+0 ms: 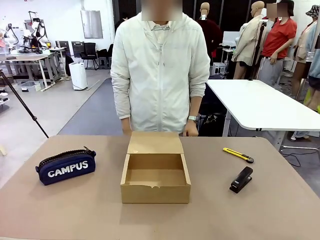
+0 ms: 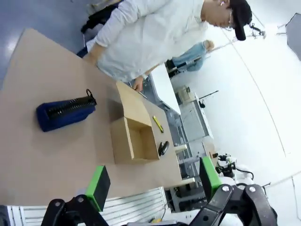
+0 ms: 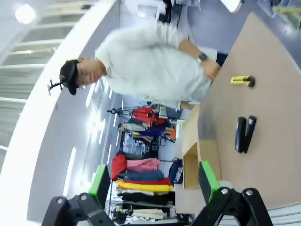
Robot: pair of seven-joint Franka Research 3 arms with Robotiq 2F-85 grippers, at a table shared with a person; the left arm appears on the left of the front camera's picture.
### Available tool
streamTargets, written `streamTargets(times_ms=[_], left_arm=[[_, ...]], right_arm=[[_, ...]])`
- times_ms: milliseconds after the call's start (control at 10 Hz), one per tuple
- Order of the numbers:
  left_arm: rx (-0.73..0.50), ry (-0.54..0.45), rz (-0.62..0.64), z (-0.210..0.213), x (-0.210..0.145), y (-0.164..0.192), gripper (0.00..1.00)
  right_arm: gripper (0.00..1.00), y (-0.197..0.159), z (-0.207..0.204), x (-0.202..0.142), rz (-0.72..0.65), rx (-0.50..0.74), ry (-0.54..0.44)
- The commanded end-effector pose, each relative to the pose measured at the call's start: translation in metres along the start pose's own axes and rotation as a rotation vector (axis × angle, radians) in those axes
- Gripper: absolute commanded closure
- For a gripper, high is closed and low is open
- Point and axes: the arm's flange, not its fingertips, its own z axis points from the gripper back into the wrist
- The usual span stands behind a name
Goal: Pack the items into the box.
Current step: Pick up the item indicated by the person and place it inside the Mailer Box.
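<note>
Front view: shallow brown cardboard box (image 1: pixel 155 186) sits mid-table on the tan table (image 1: pixel 280 210), open and empty, its flap lid (image 1: pixel 155 142) folded back toward 12 o'clock. Navy zippered pouch with white "CAMPUS" print (image 1: pixel 66 166) lies at 9 o'clock of the box, well apart. Small black stapler (image 1: pixel 241 180) lies at 3 o'clock of the box. Slim yellow-and-black utility knife (image 1: pixel 238 155) lies at 2 o'clock, near the stapler but not touching it. Person in a white jacket (image 1: pixel 160 70) stands at the far edge, hands just behind the flap lid.

Left wrist view: left gripper (image 2: pixel 154 181) is above the table, green pads wide apart, nothing between them. Pouch (image 2: pixel 66 113) is at 9 o'clock in the picture, box (image 2: pixel 134 141) near centre. Knife (image 2: pixel 158 124) and stapler (image 2: pixel 163 148) lie just past the box.

Right wrist view: right gripper (image 3: pixel 154 182) has its jaws spread and holds nothing. Stapler (image 3: pixel 245 133) is at 3 o'clock, knife (image 3: pixel 242 81) at 2 o'clock, box (image 3: pixel 193 155) near centre, flap up.
</note>
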Motion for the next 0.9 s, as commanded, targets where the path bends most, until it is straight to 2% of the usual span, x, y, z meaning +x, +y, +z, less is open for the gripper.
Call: streamTargets(times_ms=[0, 800], left_arm=[[-0.013, 0.113, -0.057, -0.0427, 0.0013, -0.0225, 0.00], [-0.013, 0.113, -0.057, -0.0427, 0.0013, -0.0225, 0.00]], right_arm=[[0.00, 0.0171, -0.0193, -0.0103, 0.065, -0.012, 0.102], [0.00, 0.0171, -0.0193, -0.0103, 0.065, -0.012, 0.102]])
